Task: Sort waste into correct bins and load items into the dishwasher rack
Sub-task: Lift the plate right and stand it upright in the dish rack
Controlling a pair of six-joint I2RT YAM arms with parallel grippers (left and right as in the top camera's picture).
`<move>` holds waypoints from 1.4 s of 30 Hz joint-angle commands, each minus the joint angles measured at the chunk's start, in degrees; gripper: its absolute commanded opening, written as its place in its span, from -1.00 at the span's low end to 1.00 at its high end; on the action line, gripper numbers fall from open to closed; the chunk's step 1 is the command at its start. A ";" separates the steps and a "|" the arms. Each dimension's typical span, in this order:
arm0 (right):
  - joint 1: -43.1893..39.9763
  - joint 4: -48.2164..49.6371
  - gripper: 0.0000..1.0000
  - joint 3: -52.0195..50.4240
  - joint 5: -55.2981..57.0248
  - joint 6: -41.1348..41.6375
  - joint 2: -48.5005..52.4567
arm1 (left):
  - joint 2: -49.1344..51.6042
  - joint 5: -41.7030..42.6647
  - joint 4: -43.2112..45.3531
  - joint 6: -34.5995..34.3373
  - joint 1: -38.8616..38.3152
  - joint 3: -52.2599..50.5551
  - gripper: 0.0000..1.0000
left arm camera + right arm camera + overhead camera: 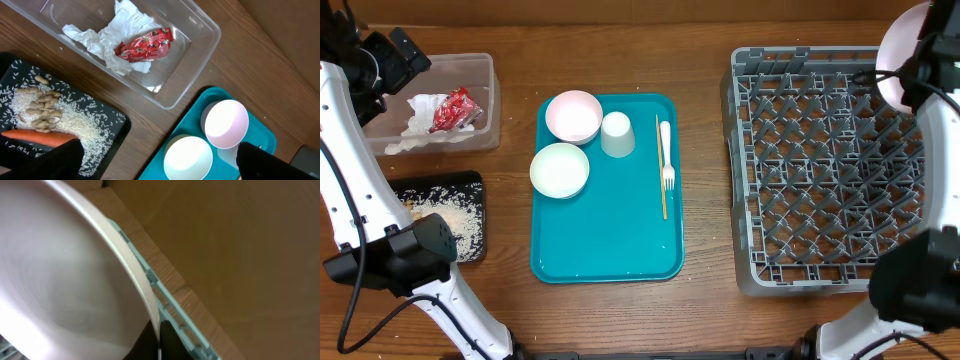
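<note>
Filling the right wrist view, the pale plate [60, 280] is being gripped by its rim in the clenched right claw [912, 82] and held tilted over the far right corner of the dishwasher rack [820, 190]. Napkins [107, 37] and the red wrapper [145, 45] are being held by the clear tub [200, 30], and rice [85, 125] and the carrot [37, 136] by the black tray [117, 125]. The left claw [392, 55] is being held released and empty near the tub. Two bowls [573, 117], the cup [617, 134], the fork [666, 155] and the stick [664, 205] are being carried by the teal tray [610, 240].
</note>
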 commanded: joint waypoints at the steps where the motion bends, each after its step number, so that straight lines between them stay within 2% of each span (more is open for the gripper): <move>1: -0.07 3.43 -0.92 1.09 5.16 -7.80 2.10 | 0.17 0.31 0.09 -0.37 -0.39 -0.02 1.00; 9: 0.09 4.24 -0.91 0.42 5.27 -9.53 5.14 | 0.17 0.31 0.09 -0.35 -0.39 -0.02 1.00; 18: 2.84 2.64 -0.52 -2.62 2.91 -6.91 5.11 | 0.17 0.31 0.09 -0.35 -0.39 -0.02 0.99; 19: 3.74 2.69 -0.28 -2.60 2.93 -6.71 5.03 | 0.17 0.31 0.09 -0.37 -0.39 -0.02 0.99; 20: 4.74 2.73 0.04 -2.56 2.91 -6.71 4.81 | 0.17 0.31 0.09 -0.35 -0.39 -0.02 1.00; 21: 6.34 2.80 0.48 -2.47 2.93 -6.71 4.42 | 0.17 0.31 0.09 -0.37 -0.39 -0.02 0.99; 23: 9.22 2.82 1.00 -1.62 3.93 -6.73 3.76 | 0.17 0.31 0.09 -0.37 -0.39 -0.02 1.00; 26: 13.66 4.09 1.00 1.22 11.10 -6.73 2.86 | 0.17 0.31 0.09 -0.37 -0.39 -0.02 1.00; 30: 21.57 2.40 1.00 2.95 7.50 -2.25 1.44 | 0.17 0.31 0.09 -0.37 -0.39 -0.02 0.99; 33: 28.61 -3.17 1.00 2.99 -9.53 -0.90 1.44 | 0.17 0.31 0.09 -0.35 -0.39 -0.02 1.00; 37: 36.20 -5.11 1.00 2.95 -41.38 1.46 1.64 | 0.17 0.31 0.09 -0.37 -0.39 -0.02 1.00; 38: 37.00 -4.24 0.99 2.95 -44.81 3.13 1.66 | 0.17 0.31 0.09 -0.35 -0.39 -0.02 1.00; 39: 38.62 -1.51 1.00 2.95 -49.90 8.72 1.66 | 0.17 0.31 0.09 -0.37 -0.39 -0.02 0.99; 42: 40.54 3.98 1.00 1.86 -50.97 16.83 1.66 | 0.17 0.31 0.09 -0.37 -0.39 -0.02 1.00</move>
